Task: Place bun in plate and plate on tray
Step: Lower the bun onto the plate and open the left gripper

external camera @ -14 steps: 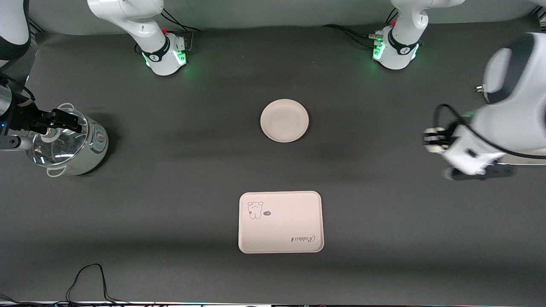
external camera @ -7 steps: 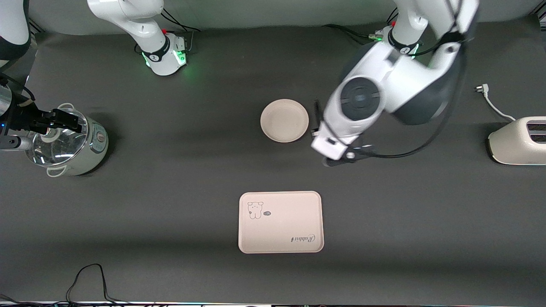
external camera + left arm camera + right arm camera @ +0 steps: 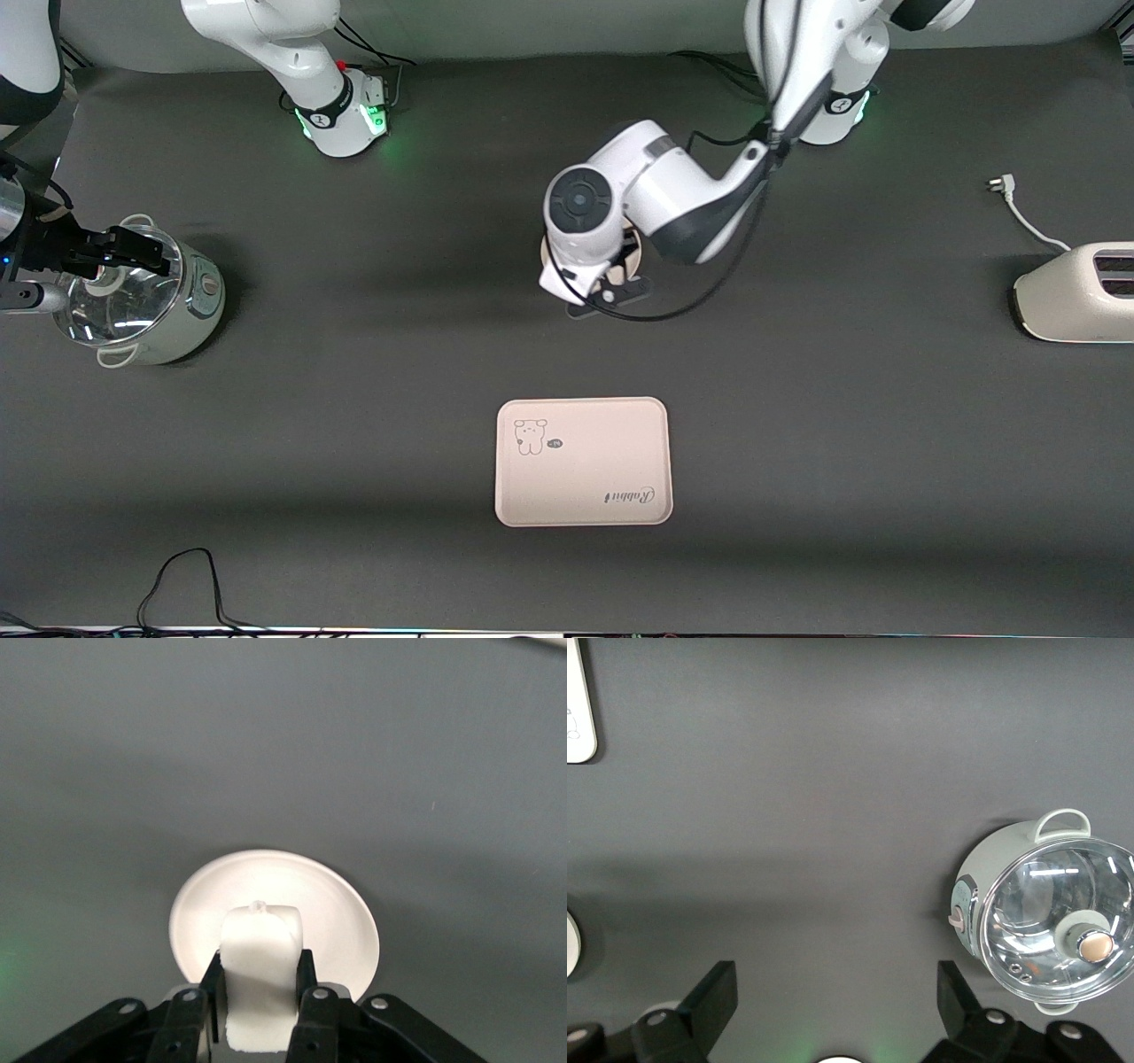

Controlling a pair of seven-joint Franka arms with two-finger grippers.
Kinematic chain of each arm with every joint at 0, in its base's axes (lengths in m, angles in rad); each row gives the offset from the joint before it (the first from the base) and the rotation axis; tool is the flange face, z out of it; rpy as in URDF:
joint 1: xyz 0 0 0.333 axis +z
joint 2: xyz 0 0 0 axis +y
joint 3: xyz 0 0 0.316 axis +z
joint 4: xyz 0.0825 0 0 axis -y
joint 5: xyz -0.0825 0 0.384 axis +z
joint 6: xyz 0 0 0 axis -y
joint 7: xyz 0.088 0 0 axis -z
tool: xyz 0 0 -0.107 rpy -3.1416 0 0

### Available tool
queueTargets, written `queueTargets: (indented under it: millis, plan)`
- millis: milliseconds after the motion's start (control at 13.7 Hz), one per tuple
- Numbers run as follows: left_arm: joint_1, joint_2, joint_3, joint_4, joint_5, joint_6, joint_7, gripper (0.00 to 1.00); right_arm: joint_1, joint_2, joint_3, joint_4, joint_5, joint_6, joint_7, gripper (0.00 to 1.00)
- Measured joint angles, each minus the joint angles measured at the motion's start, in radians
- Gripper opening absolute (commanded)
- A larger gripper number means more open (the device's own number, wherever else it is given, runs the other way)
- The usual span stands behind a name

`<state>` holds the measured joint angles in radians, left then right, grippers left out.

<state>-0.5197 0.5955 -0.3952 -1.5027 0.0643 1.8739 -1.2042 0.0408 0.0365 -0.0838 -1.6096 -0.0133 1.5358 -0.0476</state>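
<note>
My left gripper (image 3: 260, 973) is shut on the bun (image 3: 260, 948), a small off-white lump pinched between the two black fingers. Straight beneath it is the round cream plate (image 3: 341, 926), with nothing lying on it. In the front view the left arm's hand (image 3: 580, 257) hangs over the table's middle and covers nearly all of the plate (image 3: 635, 255). The rectangular tray (image 3: 602, 447) lies nearer to the front camera than the plate, with nothing on it. My right gripper (image 3: 142, 251) waits open over the cooking pot (image 3: 190, 310).
The glass-lidded pot (image 3: 1041, 912) stands at the right arm's end of the table. A cream toaster (image 3: 1072, 297) with a loose plug (image 3: 1001, 184) stands at the left arm's end. A black cable (image 3: 177, 576) loops at the table's front edge.
The left arm has swung from the toaster end of the table to above the plate, carrying the bun. The right arm has not moved.
</note>
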Motion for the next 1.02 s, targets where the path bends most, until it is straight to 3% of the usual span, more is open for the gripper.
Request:
queueTargets:
  millis: [220,439,512,585,659,1024]
  plan:
    - [-0.038,0.003,0.000,-0.143,0.003,0.175,-0.046,0.36,0.000,0.000,0.000,0.000,0.000,0.000,0.000,1.00]
    - [-0.039,0.004,0.004,-0.219,0.007,0.247,-0.051,0.41,0.000,0.000,0.000,-0.001,0.000,0.000,0.000,1.00]
    - [-0.039,0.004,0.006,-0.230,0.012,0.250,-0.052,0.51,0.000,0.000,0.000,-0.001,0.000,0.000,0.000,1.00]
    - [-0.039,0.003,0.007,-0.237,0.016,0.251,-0.053,0.86,0.000,0.000,0.000,-0.002,0.000,0.000,0.000,1.00]
    - [-0.039,0.003,0.007,-0.242,0.018,0.253,-0.058,1.00,0.001,0.000,0.001,-0.002,0.000,0.000,0.000,1.00]
    - [-0.018,-0.023,0.016,-0.242,0.025,0.232,-0.072,1.00,0.003,-0.005,0.006,-0.002,0.010,-0.001,0.000,1.00]
